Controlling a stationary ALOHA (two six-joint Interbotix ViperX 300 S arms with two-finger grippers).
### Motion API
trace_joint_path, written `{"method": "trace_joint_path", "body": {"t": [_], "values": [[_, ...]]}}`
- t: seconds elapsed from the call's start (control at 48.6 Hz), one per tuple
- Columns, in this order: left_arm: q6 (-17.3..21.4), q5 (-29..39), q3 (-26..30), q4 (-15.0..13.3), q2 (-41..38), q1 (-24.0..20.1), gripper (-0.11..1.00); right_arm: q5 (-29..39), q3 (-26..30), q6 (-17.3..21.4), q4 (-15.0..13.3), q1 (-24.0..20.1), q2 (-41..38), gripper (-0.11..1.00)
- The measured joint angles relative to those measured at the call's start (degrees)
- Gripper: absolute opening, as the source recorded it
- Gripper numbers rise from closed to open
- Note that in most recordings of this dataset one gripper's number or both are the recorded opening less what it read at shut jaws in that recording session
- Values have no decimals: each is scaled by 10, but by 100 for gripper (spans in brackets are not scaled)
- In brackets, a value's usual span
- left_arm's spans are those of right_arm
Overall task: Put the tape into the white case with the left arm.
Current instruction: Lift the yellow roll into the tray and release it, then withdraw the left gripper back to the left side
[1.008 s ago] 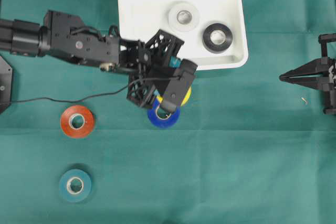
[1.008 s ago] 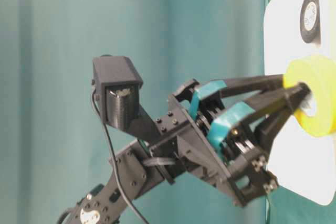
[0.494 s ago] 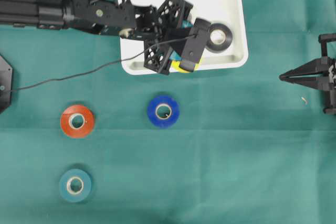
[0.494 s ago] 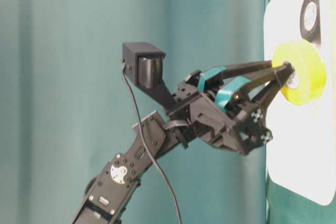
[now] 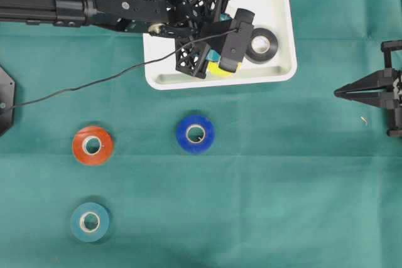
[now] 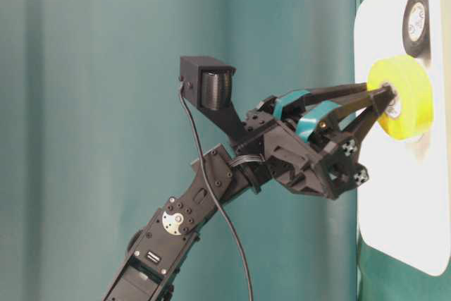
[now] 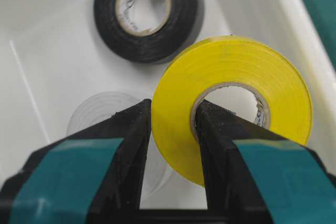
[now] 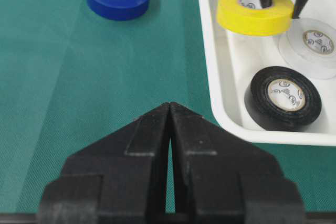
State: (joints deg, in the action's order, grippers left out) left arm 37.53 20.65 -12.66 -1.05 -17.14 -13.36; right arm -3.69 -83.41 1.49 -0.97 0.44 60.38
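Left of the table (image 5: 301,192), three rolls not yet collected: red roll (image 5: 92,145), teal roll (image 5: 90,221), and further along the blue roll (image 5: 195,133), all flat on the cloth and well apart from the case.

My left claw (image 7: 173,124) is clamped on the yellow tape (image 7: 231,103), one finger outside the wall and one through the core. The tape is held over the white case (image 5: 279,4), inside its rim, near the front wall. From the right wrist view it appears to sit just above the floor or to rest on it; I cannot say which. A clear roll (image 8: 310,40) lies just behind it and a black roll (image 5: 260,44) just beside it.

Step in hand, by my judgement: placing. Next move calls for parting the claw, then lifting straight up so the inner finger clears the core without dragging the tape onto its neighbours.

At far right, my right claw (image 8: 169,129) is closed on nothing, parked over bare cloth.
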Motion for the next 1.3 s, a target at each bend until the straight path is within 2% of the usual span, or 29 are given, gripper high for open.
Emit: {"method": "trace_joint_path", "body": {"t": [0.391, 0.432, 0.617, 0.7, 1.07, 1.153, 1.297], "values": [[1, -7, 0, 1, -1, -3, 26, 0, 0, 0, 0, 0, 1, -9], [0, -8, 0, 0, 0, -3, 32, 0, 0, 0, 0, 0, 0, -9], [-5, -10, 0, 0, 0, -3, 86, 0, 0, 0, 0, 0, 0, -9], [-5, -10, 0, 0, 0, -4, 98, 1, 0, 0, 0, 0, 0, -9], [-9, -10, -4, -2, 3, 6, 96, 1, 0, 0, 0, 0, 0, -9], [-22, -10, -16, -2, 15, 11, 96, 0, 0, 0, 0, 0, 0, -9], [-71, -10, -41, -3, 53, 22, 96, 1, 0, 0, 0, 0, 1, -9]]}}
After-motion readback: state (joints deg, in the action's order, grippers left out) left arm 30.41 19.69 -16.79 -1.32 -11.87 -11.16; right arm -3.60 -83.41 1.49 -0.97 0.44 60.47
